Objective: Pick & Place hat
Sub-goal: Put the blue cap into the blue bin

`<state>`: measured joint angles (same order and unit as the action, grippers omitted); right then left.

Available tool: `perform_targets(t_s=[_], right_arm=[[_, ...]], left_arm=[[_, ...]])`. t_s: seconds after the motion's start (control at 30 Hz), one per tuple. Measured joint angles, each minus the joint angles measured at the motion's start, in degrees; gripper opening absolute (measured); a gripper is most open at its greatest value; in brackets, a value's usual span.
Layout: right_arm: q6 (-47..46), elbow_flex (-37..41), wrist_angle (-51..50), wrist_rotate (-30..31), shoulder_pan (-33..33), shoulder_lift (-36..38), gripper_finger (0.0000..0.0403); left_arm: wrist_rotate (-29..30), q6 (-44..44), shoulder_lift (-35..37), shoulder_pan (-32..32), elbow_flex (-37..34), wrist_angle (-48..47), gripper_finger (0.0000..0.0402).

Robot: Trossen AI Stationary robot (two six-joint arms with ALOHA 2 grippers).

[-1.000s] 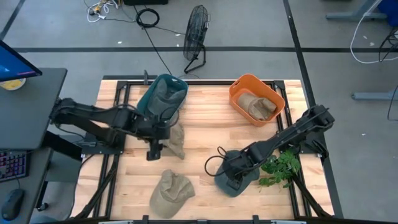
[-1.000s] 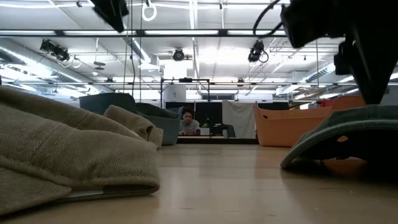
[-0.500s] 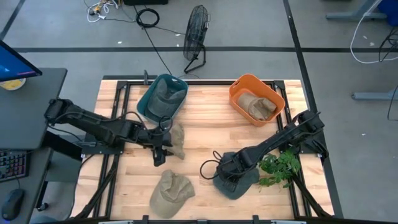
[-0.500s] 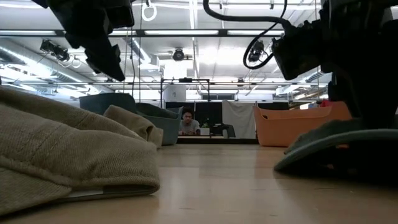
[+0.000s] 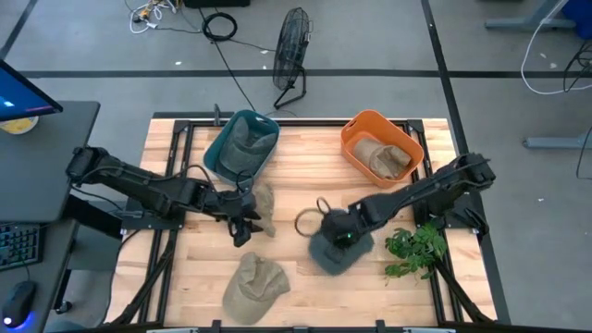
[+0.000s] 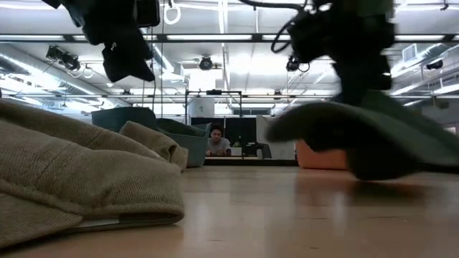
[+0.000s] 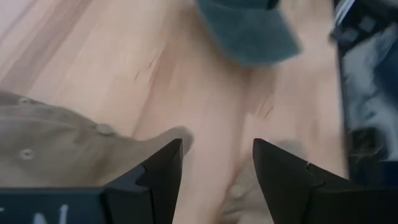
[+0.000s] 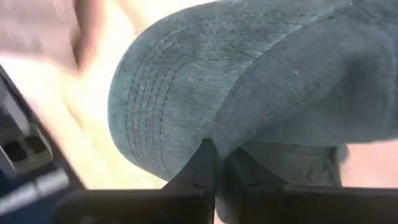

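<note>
A dark grey-green hat point(image 5: 333, 252) hangs over the table's middle, and my right gripper point(image 5: 339, 235) is shut on it. In the low view the hat point(image 6: 358, 136) is up off the wood. My left gripper point(image 5: 242, 231) stands open above the table beside a tan hat point(image 5: 262, 208) that lies flat on the wood. In the left wrist view its fingers point(image 7: 214, 168) have nothing between them. A second tan hat point(image 5: 252, 287) lies near the front edge. My right gripper pinches a fold of the hat's cloth point(image 8: 214, 142) between its two shut fingers, close to where the stitched brim point(image 8: 161, 93) meets the crown. The fingers come down on it from above. The hat hangs below them with its brim drooping, lifted off the table.
A teal bin point(image 5: 242, 143) with a hat inside stands at the far left. An orange bin point(image 5: 381, 148) holding a tan hat stands at the far right. A green plant sprig point(image 5: 416, 250) lies near the right edge. A person sits far behind the table point(image 6: 216, 141).
My right gripper has shut on the grey-green hat, then risen and gone a little toward the table's left and far side. The hat has come up off the wood with it. My left gripper has come down and shifted slightly toward the right, staying open.
</note>
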<state>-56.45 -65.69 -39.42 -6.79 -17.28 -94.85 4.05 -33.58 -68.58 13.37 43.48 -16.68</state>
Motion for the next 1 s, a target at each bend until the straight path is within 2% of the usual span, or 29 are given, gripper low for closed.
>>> perform_targets(t_s=[0.2, 0.37, 0.47, 0.77, 1.0], right_arm=[[6.2, 0.0, 9.0, 8.2, 6.1, 4.2, 0.0010], [22.6, 0.0, 21.1, 16.2, 8.7, 4.2, 0.0007], [27.3, 0.0, 24.4, 21.2, 9.3, 4.0, 0.0006], [31.0, 0.0, 27.1, 22.4, 13.0, 4.0, 0.0006], [35.4, 0.0, 30.8, 20.9, 14.7, 4.0, 0.0006]], left_arm=[[0.2, -11.3, 0.0, -0.5, 0.0, 5.4, 0.0199], [0.5, -17.2, 0.0, -2.1, 0.0, 9.4, 0.0199], [0.8, -20.0, 0.0, -4.3, 0.0, 10.3, 0.0199], [1.2, -19.3, 0.0, -9.6, 0.0, 14.6, 0.0199], [5.1, -19.1, 0.0, -13.4, 0.0, 15.6, 0.0185]])
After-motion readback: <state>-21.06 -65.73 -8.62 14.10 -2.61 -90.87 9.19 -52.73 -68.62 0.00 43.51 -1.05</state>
